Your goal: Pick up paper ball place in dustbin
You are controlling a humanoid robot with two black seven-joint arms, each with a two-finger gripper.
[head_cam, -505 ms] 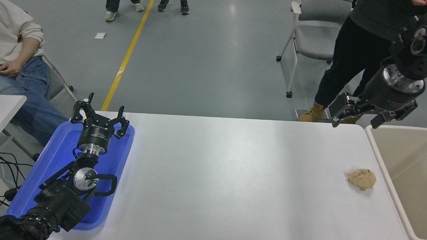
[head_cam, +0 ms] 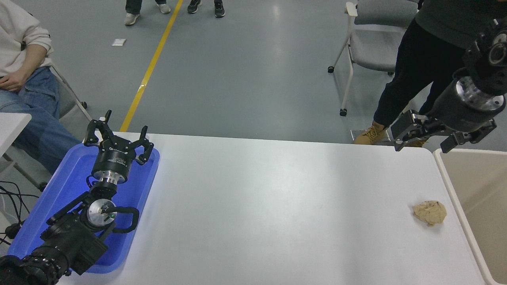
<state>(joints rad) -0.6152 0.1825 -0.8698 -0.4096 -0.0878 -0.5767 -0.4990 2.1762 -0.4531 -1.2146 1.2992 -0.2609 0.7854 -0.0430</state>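
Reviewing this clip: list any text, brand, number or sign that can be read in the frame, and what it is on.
Nothing here can be read.
Left gripper: a small white mark on its black body, above the blue tray; too small and blurred to read.
Right gripper, paper ball, dustbin, white table: no print visible.
Floor: a yellow line, a marking only, no words.
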